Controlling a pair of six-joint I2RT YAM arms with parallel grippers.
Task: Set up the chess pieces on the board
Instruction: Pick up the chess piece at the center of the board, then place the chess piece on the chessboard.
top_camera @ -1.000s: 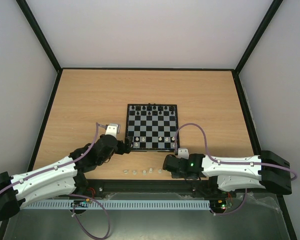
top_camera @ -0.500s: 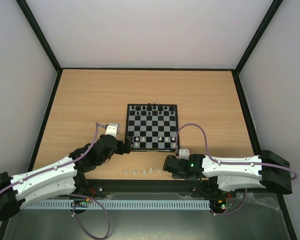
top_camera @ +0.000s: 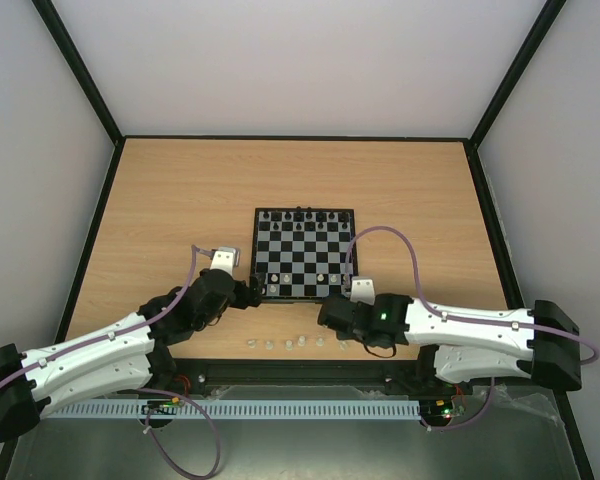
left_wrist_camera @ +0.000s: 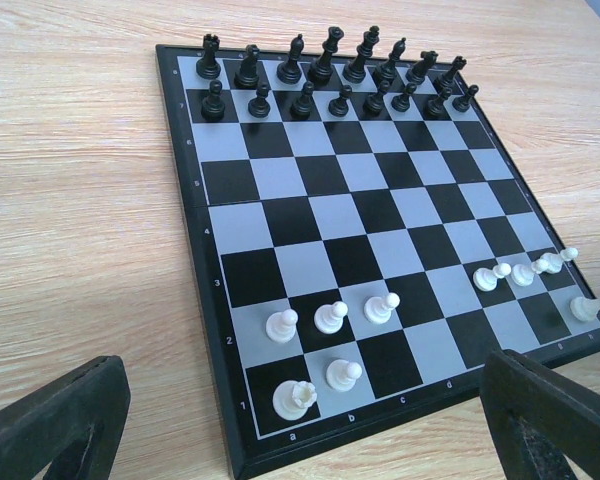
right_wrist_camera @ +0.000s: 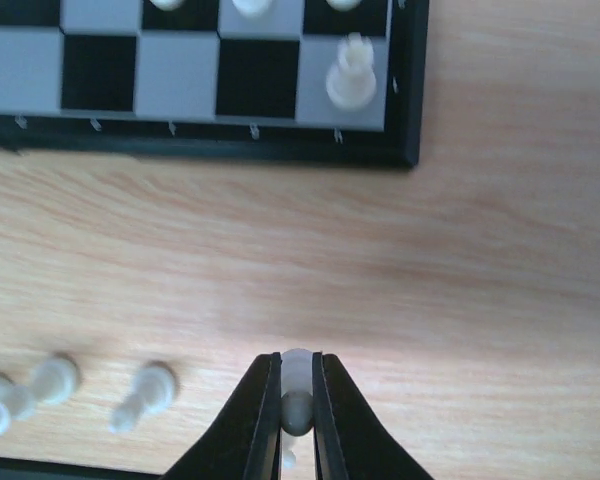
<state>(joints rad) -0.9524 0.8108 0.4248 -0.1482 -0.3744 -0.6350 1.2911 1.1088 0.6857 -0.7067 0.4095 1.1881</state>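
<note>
1. Right wrist view: the right gripper (right_wrist_camera: 298, 365) is pinched shut on one whitish chess piece (right_wrist_camera: 298, 392) at 6 o'clock in the frame. It is over bare wood, just off the board (right_wrist_camera: 230, 148), whose near border runs across 12 o'clock.
2. The step in hand looks like carrying this piece to its home square. A white rook (right_wrist_camera: 351, 72) already fills the corner at 1 o'clock. The piece should come down from above, upright and centred, so the fingers brush no neighbour, and be released only once its base sits flat.
3. Left wrist view: the left gripper (left_wrist_camera: 300, 400) is spread wide and holds nothing, at 6 o'clock by the board's near-left corner.
4. The white pieces are tiny, pale and slightly translucent, each smaller than one square. Five stand at 7 o'clock on the board, with a looser cluster at 4 o'clock.
5. Top external view: the loose pieces (top_camera: 285, 343) lie in a row on the table at 6 o'clock from the board.
</note>
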